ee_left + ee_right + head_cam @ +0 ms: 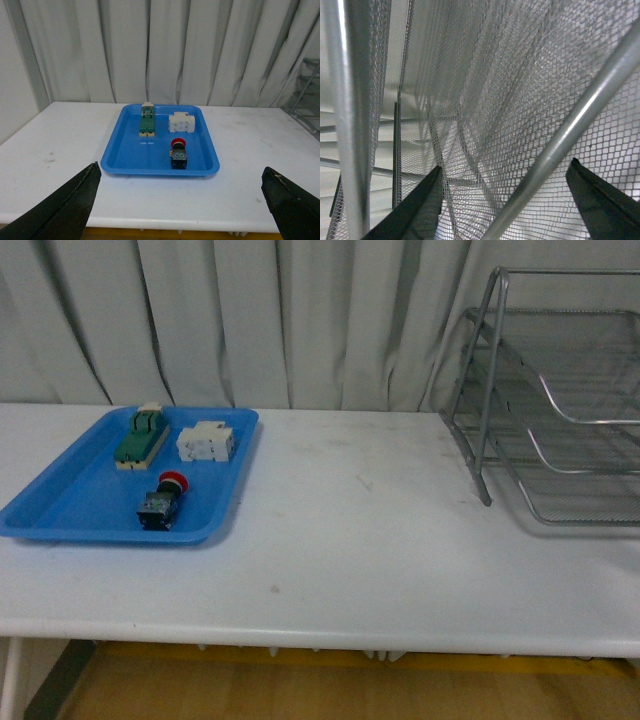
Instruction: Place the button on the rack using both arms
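Note:
The button [163, 500], with a red round cap on a black-and-bluish body, lies in the flat blue tray [60, 505] at the table's left. It also shows in the left wrist view [179, 153]. The silver wire-mesh rack [560, 410] stands at the right. My left gripper [182, 197] is open and empty, back from the table's front edge, with the button straight ahead of it. My right gripper [505, 195] is open and empty, close up against the rack's mesh [485, 90] and a frame bar [570, 135]. Neither arm shows in the front view.
A green-topped beige block [140, 436] and a white blocky component [206, 442] lie in the blue tray behind the button. A grey curtain [250, 310] hangs behind the white table [350, 540].

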